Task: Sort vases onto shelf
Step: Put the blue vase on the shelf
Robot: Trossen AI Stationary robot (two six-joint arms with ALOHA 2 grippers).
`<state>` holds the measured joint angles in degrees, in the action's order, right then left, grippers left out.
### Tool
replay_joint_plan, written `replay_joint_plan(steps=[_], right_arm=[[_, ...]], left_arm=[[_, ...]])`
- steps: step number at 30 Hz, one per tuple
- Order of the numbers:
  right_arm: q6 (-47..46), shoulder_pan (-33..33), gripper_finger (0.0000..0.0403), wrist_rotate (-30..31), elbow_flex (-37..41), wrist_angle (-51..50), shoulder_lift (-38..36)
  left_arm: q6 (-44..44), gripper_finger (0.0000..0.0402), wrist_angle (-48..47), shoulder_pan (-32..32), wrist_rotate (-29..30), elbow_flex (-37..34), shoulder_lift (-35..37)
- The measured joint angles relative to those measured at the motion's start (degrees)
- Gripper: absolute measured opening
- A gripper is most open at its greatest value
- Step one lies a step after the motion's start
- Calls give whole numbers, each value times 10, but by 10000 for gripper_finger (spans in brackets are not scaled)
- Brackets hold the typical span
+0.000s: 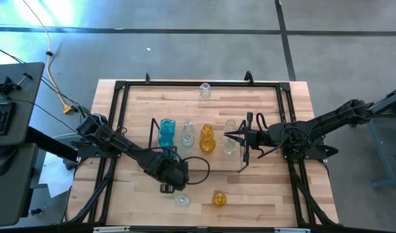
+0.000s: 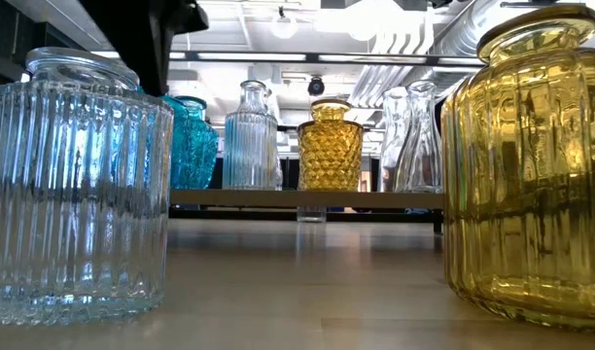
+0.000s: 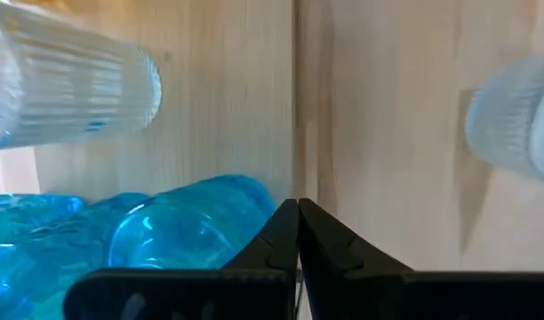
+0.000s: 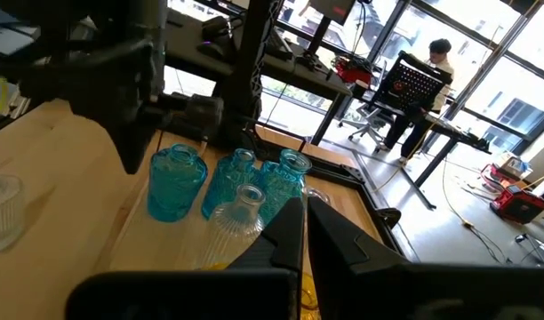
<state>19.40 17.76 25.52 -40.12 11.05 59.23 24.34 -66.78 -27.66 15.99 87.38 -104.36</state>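
Shut jaws; blue vases [image 4: 226, 182] on shelf [image 2: 307, 198]

The high view looks straight down on the whole table [image 1: 263, 194], taking in both arms and grey floor around it. The low view sits at tabletop height, so near that a clear ribbed vase [image 2: 79, 185] fills the left of the frame and an amber vase [image 2: 531, 165] the right; it faces level across to the shelf [image 2: 307, 198] at mid-frame. The left wrist view looks closely down on the wood and blue vases [image 3: 156, 236] at lower left. The right wrist view looks across the shelf's blue vases [image 4: 232, 182] toward the room, where a person [image 4: 423, 76] sits at upper right.
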Motion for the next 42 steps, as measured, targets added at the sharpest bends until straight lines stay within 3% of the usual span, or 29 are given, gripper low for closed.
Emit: replay_joint_plan(steps=[29, 36, 42], right_arm=[[0, 0, 0, 0, 0, 0, 0], [-26, 0, 0, 5, 0, 1, 0], [-64, 0, 0, 12, 0, 9, 4]], left_arm=[[21, 0, -18, -1, 42, -5, 22], [8, 0, 106, -31, 52, -15, 89], [-53, 0, 372, -56, 28, -157, 175]])
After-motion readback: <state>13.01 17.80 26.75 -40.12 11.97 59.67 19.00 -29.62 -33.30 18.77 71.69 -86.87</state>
